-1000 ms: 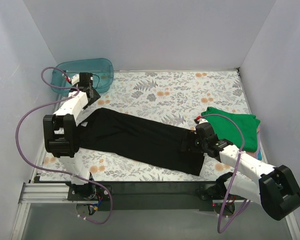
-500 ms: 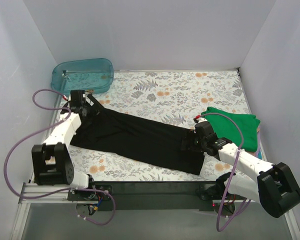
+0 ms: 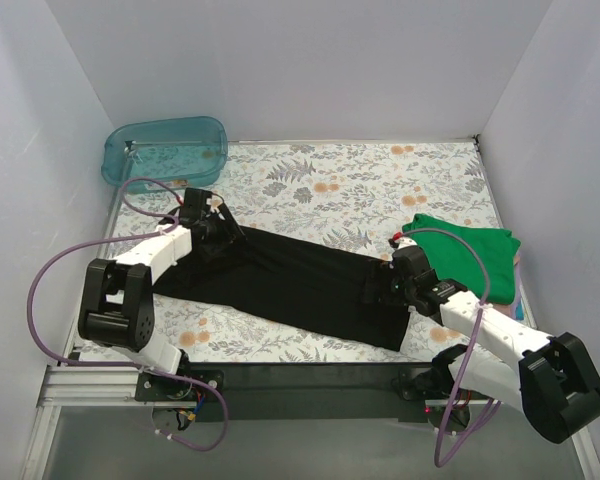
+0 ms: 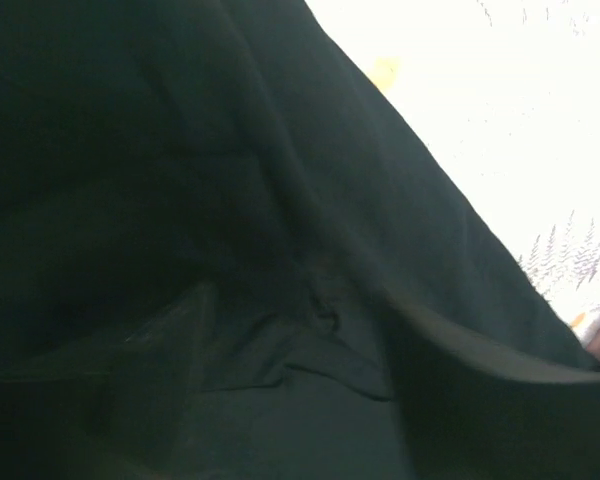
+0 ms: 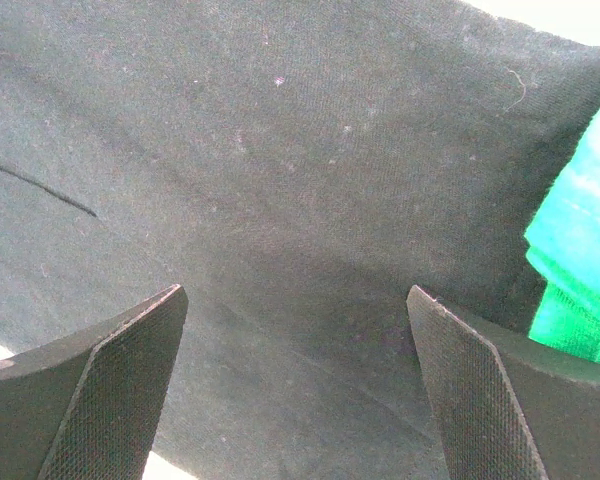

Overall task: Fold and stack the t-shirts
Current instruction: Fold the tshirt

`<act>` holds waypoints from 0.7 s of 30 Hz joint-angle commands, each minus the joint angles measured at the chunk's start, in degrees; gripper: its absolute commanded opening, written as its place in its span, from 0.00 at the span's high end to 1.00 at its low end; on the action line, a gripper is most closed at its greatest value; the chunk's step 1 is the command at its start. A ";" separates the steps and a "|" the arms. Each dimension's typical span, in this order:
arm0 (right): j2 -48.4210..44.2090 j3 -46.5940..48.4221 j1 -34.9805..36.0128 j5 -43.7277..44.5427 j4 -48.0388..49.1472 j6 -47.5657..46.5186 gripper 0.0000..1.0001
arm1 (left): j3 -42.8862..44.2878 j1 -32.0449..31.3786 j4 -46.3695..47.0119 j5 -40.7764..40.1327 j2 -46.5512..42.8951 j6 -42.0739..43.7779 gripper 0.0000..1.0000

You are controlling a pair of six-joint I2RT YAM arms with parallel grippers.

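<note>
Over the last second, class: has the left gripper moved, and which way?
Yes. From beside the teal tub, the left gripper came nearer and rightward, onto the tub-side end of the black t-shirt.

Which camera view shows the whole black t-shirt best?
The top external view: the black t-shirt lies there nearly whole, end to end. The right wrist view shows only a close patch of its cloth; the left wrist view shows only dark, blurred folds.

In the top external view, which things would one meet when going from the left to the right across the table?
teal tub → left claw → black t-shirt → right claw → green t-shirt
</note>
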 commanded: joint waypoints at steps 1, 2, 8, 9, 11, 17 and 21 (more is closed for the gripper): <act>-0.17 -3.07 -0.47 0.88 -8.77 -0.32 0.01 | 3.30 -2.50 -1.48 -6.11 0.31 -0.47 0.42; -0.35 -3.24 -0.47 0.88 -8.86 -0.32 0.02 | 3.48 -2.67 -3.32 -8.22 0.48 -0.82 0.53; -0.97 -4.03 -0.47 1.06 -9.03 -0.23 0.02 | 4.18 -3.11 -7.81 -16.66 1.36 -2.23 0.71; -0.96 -4.03 -0.47 0.97 -9.03 -0.14 0.02 | 4.70 -3.11 -9.04 -17.89 1.88 -2.75 0.67; -0.96 -4.21 -0.47 1.14 -9.03 -0.05 0.02 | 5.93 -3.29 -10.62 -20.70 3.38 -4.07 0.64; -0.88 -4.30 -0.38 1.41 -9.03 0.04 0.01 | 7.17 -3.38 -9.75 -20.54 5.49 -5.04 0.64; -0.53 -4.21 -0.47 1.85 -9.03 0.04 0.02 | 7.34 -3.47 -8.08 -19.66 5.58 -5.31 0.64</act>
